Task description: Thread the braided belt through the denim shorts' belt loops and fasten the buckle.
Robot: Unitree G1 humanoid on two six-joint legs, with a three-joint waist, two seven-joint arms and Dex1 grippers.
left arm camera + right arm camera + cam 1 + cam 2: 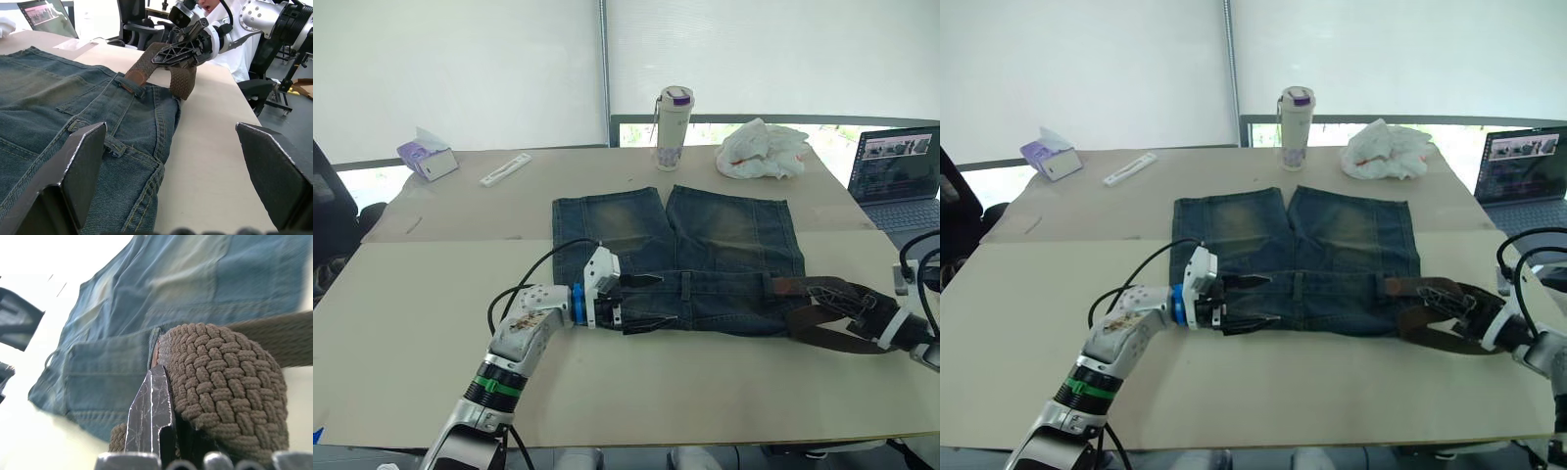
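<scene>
You can see the denim shorts (677,259) lying flat on the table (431,333), with the waistband on the side near you and the two legs pointing away toward the window. Your left gripper (636,299) sits at the left end of the waistband. Its two black fingers (73,171) are spread wide apart and hold nothing; one finger is above the denim and the other is over the bare table next to the shorts. Your right gripper (852,302) is at the right end of the waistband, and it is closed on the braided belt (827,313). The brown belt is bent into a loop there, just off the right edge of the shorts and partly on the table. One end of the belt goes under one of the belt loops (128,84) at that right end of the waistband. In the right wrist view the woven belt (225,382) is bunched up right against one black finger (151,416). I cannot tell where the buckle is. Another belt loop (686,286) stands in the middle of the waistband with no belt in it. Farther back on the table stand a bottle (673,127), a crumpled white bag (762,150) and a tissue box (428,157). A laptop (899,176) is open at the right edge.
</scene>
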